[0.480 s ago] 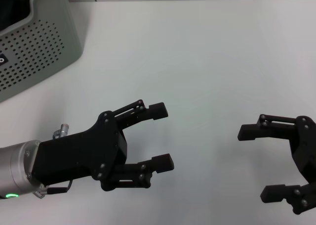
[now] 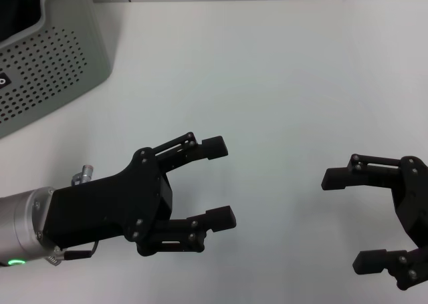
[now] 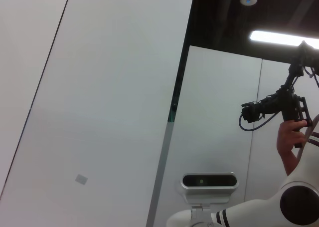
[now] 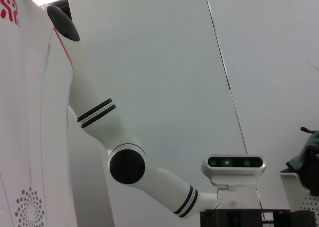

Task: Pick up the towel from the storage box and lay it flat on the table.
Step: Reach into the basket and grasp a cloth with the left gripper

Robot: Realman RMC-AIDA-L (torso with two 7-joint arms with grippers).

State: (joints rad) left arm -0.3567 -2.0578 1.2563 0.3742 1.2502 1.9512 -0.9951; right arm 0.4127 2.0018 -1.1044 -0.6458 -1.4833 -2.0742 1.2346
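Two empty grippers, towel out of sight

Head view: both grippers hover over the bare counter [image 2: 281, 63]. The left gripper [image 2: 223, 181], at about 7 o'clock, has its jaws spread wide on nothing; the right gripper [image 2: 342, 218], at 4 o'clock, is likewise wide open and empty. The box [image 2: 57, 77] sits at 10 o'clock, its inside dark; the towel cannot be seen, so its lie and long axis cannot be told.

Left wrist view: walls, ceiling, part of the robot's arm and a person's hand.

Right wrist view: the robot's body and arm.

Judged as cloth, the towel should be light and limp; a pinch at one edge or corner would suit.
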